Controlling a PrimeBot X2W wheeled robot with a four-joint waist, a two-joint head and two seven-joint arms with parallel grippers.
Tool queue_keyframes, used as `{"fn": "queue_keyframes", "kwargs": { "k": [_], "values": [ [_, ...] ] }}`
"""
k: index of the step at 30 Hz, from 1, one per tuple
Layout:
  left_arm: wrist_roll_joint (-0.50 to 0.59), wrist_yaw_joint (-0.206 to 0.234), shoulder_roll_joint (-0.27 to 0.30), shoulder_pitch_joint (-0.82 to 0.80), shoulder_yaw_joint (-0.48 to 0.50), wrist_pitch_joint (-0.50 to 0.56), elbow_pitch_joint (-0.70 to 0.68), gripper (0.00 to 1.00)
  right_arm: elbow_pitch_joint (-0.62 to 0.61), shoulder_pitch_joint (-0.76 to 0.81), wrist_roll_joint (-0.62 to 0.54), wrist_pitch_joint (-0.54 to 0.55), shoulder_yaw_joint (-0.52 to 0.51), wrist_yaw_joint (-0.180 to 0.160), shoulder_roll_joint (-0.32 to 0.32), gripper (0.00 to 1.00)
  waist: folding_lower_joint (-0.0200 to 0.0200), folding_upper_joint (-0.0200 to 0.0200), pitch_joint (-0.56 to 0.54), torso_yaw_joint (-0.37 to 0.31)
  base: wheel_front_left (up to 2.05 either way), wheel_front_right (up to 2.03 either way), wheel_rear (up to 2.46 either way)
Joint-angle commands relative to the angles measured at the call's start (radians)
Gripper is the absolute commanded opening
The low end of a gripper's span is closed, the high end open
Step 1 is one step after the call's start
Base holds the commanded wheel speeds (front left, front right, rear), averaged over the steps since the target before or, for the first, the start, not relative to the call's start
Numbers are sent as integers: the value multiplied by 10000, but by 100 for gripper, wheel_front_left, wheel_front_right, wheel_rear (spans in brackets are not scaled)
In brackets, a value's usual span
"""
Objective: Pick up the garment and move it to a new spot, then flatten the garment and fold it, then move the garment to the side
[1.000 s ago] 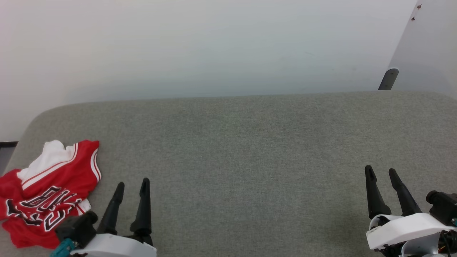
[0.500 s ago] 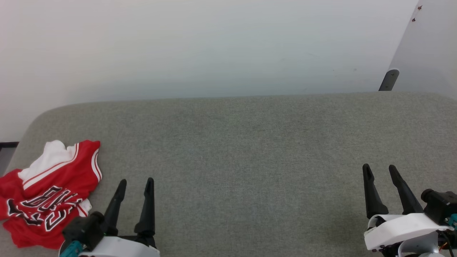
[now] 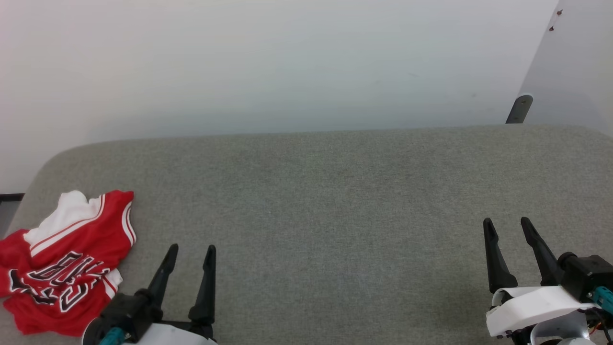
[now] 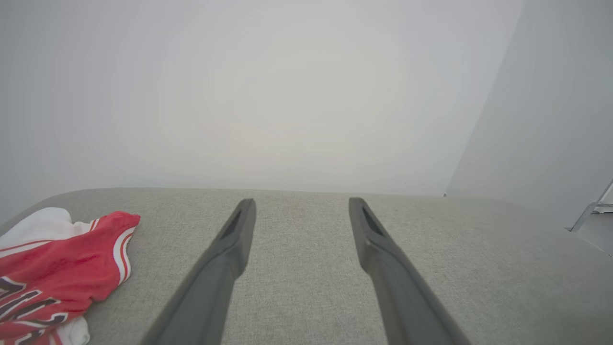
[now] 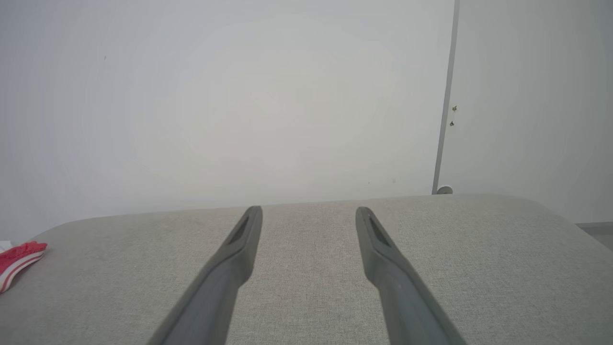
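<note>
The garment (image 3: 67, 261), a red jersey with a white sleeve, red-and-white trim and black lettering, lies crumpled at the near left corner of the grey padded table (image 3: 325, 191). My left gripper (image 3: 191, 249) hovers open just right of it, fingers apart with nothing between them. In the left wrist view the garment (image 4: 52, 273) lies left of the open left gripper (image 4: 299, 203). My right gripper (image 3: 506, 223) stands open at the near right, far from the shirt. In the right wrist view a red edge of the garment (image 5: 19, 256) peeks in at far left, beyond the open right gripper (image 5: 309, 211).
A white wall (image 3: 287, 62) rises behind the table. A dark metal bracket (image 3: 519, 109) stands at the far right corner. The table's left corner is rounded, with a dark strip of floor (image 3: 9, 197) beyond it.
My left gripper has slid a little to the right and nearer the front edge. The right gripper has shifted slightly left and farther out. The garment lies as before.
</note>
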Motion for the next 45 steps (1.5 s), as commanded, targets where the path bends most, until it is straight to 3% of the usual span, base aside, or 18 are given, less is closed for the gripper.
{"fn": "queue_keyframes", "kwargs": {
  "k": [1,9,26,32,45],
  "values": [
    [195,-14,66,40,-48,-76,-4,100,-86,106,-238,-100,18,7,15,100,0,0,-11,0,0,0,0],
    [501,91,148,69,-135,-155,-45,100,-166,140,-767,-164,35,7,14,100,0,0,-48,2,0,0,0],
    [116,271,226,9,82,-49,73,100,-132,151,-826,-109,-136,7,17,100,0,0,-81,147,0,0,0],
    [13,466,369,-199,300,155,157,100,-105,135,-869,-16,-108,6,-15,100,0,0,-207,959,0,0,0],
    [-122,960,755,-390,794,637,154,100,383,-263,-592,51,899,6,-35,100,0,0,-611,3430,0,0,0]
  ]
}}
